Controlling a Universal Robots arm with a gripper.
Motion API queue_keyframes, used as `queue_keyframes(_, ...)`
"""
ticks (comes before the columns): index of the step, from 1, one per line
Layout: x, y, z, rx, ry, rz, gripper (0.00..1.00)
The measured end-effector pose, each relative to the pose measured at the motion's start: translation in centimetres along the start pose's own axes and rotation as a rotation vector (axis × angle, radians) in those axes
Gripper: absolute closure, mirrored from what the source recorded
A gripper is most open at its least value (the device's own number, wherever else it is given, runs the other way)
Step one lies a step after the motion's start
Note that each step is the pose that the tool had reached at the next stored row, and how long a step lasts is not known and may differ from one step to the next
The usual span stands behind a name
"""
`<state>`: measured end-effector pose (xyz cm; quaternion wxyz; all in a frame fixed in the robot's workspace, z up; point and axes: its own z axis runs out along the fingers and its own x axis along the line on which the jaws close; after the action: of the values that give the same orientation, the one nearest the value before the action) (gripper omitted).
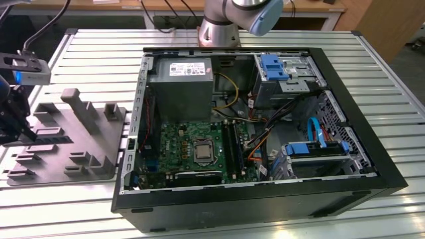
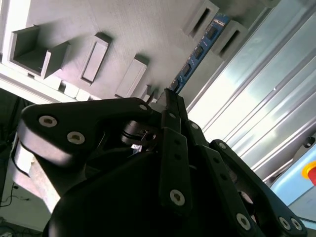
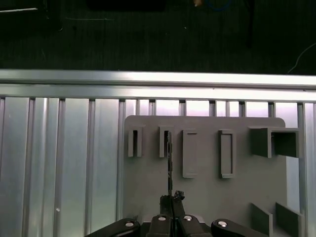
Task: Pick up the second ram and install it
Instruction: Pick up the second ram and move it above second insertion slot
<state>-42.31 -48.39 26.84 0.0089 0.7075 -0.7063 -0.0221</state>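
Observation:
The second ram (image 2: pixel 200 49) is a narrow blue stick with black chips, held in my gripper's fingers above the grey fixture plate (image 2: pixel 123 34). In the first wrist view the second ram (image 3: pixel 169 163) shows edge-on, running from above a slot holder back to my fingertips. My gripper (image 3: pixel 172 198) sits at the stick's near end with its black fingers (image 2: pixel 170 106) closed together on it. In the exterior view the gripper (image 1: pixel 19 130) is at the far left, holding the second ram (image 1: pixel 53 140) above the fixture plate (image 1: pixel 73 159).
An open black computer case (image 1: pixel 265 199) lies on the slatted aluminium table (image 1: pixel 398 134). Inside are a green motherboard (image 1: pixel 182 144) with long black slots (image 1: pixel 232 144), a grey power supply (image 1: pixel 180 87) and blue drive brackets (image 1: pixel 319 147). The arm's base (image 1: pixel 219 30) stands behind the case.

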Motion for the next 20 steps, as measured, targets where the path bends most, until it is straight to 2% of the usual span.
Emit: queue_keyframes(20, -0.09, 0.19, -4.26, -0.0001, 0.0000, 0.000, 0.89)
